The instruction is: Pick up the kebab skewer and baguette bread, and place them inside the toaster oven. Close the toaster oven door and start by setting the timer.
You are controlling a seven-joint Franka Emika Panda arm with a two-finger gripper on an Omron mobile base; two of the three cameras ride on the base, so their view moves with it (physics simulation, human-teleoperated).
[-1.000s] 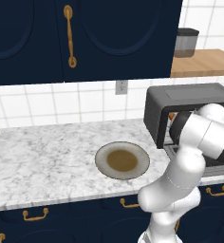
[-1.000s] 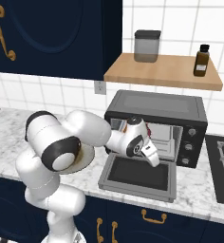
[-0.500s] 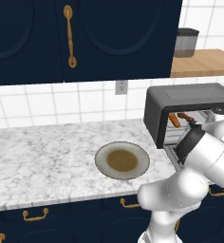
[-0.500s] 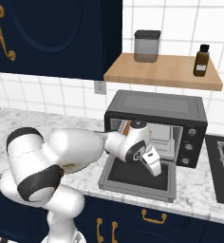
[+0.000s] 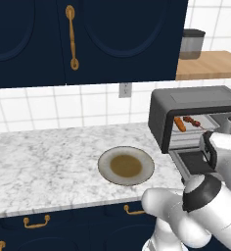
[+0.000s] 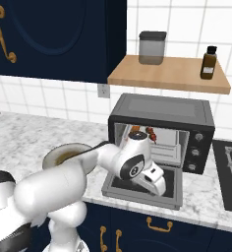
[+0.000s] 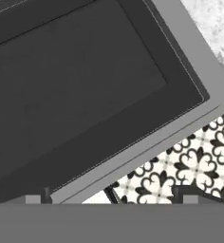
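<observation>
The toaster oven stands open on the right of the counter. Its door lies flat in front of it. On the rack inside, the baguette bread lies beside the kebab skewer, which also shows in the right base view. My gripper hangs just above the lowered door, pointing down at its dark glass. In the hand view the gripper is open and holds nothing. Three pale knobs sit on the oven's right face; which one is the timer I cannot tell.
An olive-brown plate sits on the marble counter left of the oven. A shelf above the oven carries a jar and a dark bottle. A stovetop lies to the right. Patterned floor tiles show past the door's grey edge.
The hand has drawn back from the oven opening and swung down over the lowered door. Its jaws have spread wider. The baguette and skewer stay on the rack.
</observation>
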